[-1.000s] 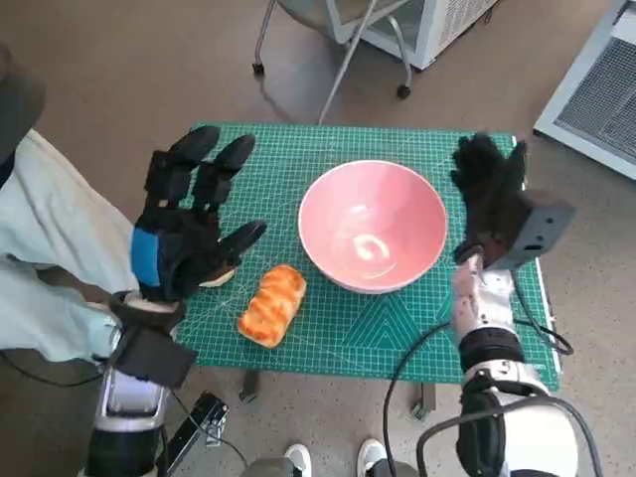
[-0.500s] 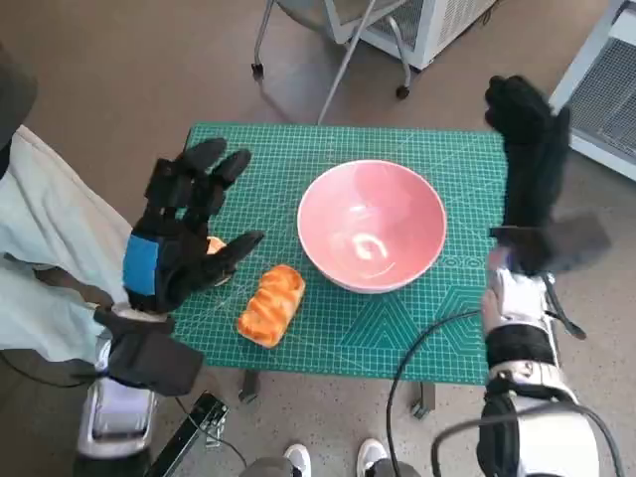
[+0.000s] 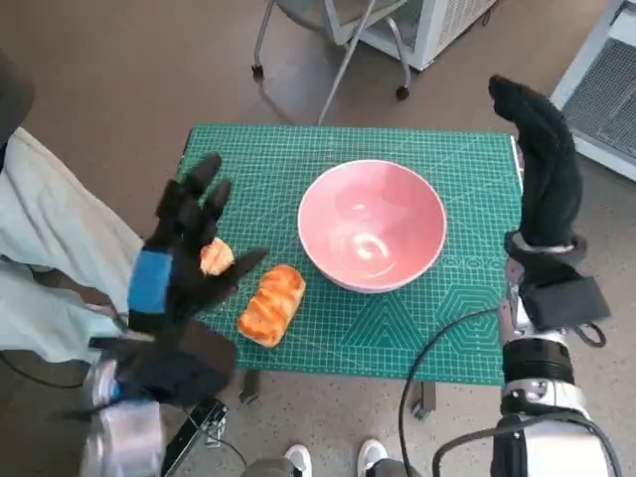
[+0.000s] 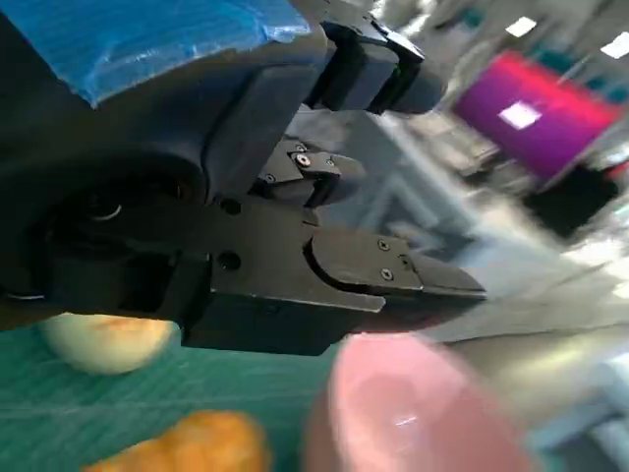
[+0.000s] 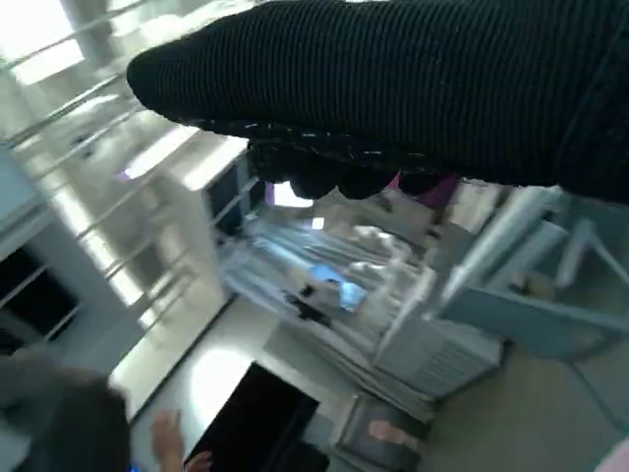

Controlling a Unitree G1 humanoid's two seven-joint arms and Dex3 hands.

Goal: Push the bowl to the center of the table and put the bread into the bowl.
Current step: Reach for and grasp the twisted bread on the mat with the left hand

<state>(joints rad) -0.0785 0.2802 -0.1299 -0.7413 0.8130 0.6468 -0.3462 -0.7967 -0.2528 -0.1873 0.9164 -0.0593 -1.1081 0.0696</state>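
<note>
The pink bowl (image 3: 372, 225) sits mid-frame in the head view, about centred on the green mat (image 3: 298, 149), w/ the bread (image 3: 271, 304) just lower left of it, apart from the rim, lying on the mat. A small round bun (image 3: 216, 257) lies left of the bread, partly behind the left hand (image 3: 179, 260). That hand hovers at left of frame, fingers spread, holding nothing; in the left wrist view the bread (image 4: 182, 447) and bowl (image 4: 413, 413) show blurred beneath its fingers. The right hand (image 3: 542, 169) is raised at right of frame, off the table edge, empty; fingers look together and straight, but the glove hides detail. Judgement: bowl looks near enough centre, so the step in hand is prob. the bread pick. To do it well: bring the left hand down over the loaf's middle, close across its short axis w/ light pressure (soft, will squash), avoid the bun, lift clear above the rim before moving over the bowl, release low.
</note>
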